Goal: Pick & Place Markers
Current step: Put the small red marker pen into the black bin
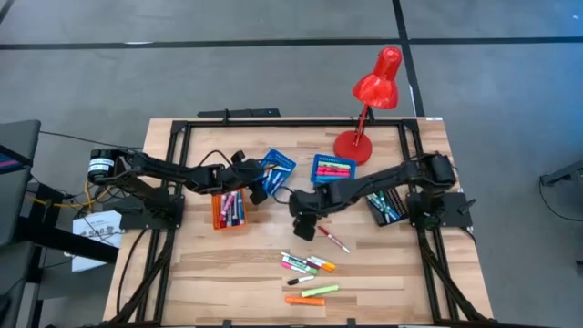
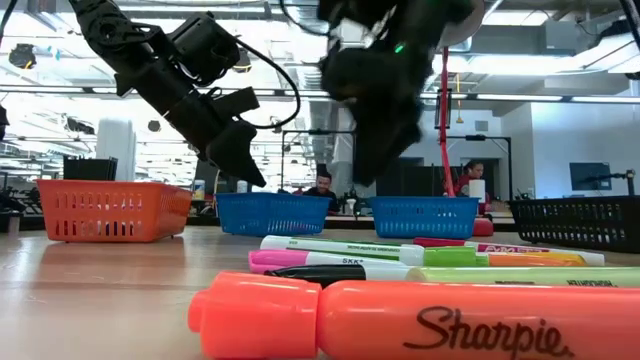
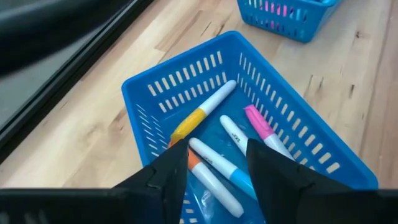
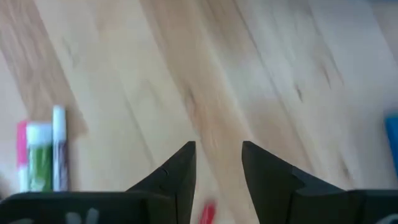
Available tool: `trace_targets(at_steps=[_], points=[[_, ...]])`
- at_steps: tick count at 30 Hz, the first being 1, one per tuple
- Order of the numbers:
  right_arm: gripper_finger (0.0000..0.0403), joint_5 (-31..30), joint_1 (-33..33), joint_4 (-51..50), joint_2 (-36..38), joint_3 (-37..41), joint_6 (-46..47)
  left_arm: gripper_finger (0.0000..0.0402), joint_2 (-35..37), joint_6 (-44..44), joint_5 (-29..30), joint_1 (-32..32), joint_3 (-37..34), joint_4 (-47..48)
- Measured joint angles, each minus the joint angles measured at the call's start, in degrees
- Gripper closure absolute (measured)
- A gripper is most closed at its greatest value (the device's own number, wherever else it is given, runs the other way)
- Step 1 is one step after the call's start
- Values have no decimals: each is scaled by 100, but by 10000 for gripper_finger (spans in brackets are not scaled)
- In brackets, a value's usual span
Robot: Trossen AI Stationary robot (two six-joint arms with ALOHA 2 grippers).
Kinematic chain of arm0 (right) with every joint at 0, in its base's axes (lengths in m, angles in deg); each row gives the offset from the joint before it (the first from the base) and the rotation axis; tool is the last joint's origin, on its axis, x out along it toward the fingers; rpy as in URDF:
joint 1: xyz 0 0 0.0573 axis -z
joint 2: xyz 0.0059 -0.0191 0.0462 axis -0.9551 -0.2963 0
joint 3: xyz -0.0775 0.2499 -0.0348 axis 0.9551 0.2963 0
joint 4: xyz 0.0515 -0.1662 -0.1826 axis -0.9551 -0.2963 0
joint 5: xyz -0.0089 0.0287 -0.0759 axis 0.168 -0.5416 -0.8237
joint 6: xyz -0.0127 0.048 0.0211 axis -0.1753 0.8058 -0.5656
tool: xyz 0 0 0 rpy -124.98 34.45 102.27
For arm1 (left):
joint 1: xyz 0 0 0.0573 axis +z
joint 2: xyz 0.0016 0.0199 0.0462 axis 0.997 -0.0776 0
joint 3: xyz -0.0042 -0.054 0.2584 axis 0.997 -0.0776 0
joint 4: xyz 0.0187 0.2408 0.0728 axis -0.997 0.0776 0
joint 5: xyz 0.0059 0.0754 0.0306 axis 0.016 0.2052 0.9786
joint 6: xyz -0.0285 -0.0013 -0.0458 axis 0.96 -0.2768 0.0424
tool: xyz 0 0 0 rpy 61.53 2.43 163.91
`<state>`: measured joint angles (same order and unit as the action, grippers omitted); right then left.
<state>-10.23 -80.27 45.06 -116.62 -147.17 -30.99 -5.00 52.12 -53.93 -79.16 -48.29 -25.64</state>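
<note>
An orange marker [image 2: 420, 325] lies closest to the low camera, at the front of a loose cluster of markers [image 1: 308, 273] on the bare wood of the table [image 1: 200, 273]. Behind them stand an orange tray [image 1: 229, 210], two blue trays [image 1: 276, 168] [image 1: 332, 169] and a black tray [image 1: 388, 206], each already holding pens.

The left gripper [image 3: 217, 163] hangs just above the left blue tray [image 3: 261, 93] with its fingers spread and nothing between them. Below lie a yellow-capped pen [image 3: 200, 114], a pink-capped one [image 3: 264, 127], a blue one [image 3: 239, 180] and an orange one partly hidden by the finger. This looks like the drop-off step of a sorting round, with the pen already let go. That arm's next move is probably to lift clear of the tray wall and swing toward the cluster.

The right gripper [image 4: 217, 163] is over open table between the trays and the cluster, its fingers parted with bare wood showing between them, holding nothing. A red marker [image 1: 332, 240] lies just beside it, its tip visible at the edge of the wrist view [image 4: 207, 213]. I judge this arm is at the pick-up step: it needs to centre over the red pen, turn its fingers across the barrel, then come down and close.
</note>
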Motion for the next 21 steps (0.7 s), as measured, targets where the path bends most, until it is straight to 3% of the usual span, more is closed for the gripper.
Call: trace_targets(at_steps=[8,15,21], points=[[283,-21,-622,-1159,5,2,1165,244,-2,170,-17,-13,-2,0],[283,-23,-915,-1380,-287,7,1944,255,-4,170,-449,-22,-4,-13],[283,-74,-887,-1405,-262,4,2414,262,-4,151,-456,-22,-4,-108]])
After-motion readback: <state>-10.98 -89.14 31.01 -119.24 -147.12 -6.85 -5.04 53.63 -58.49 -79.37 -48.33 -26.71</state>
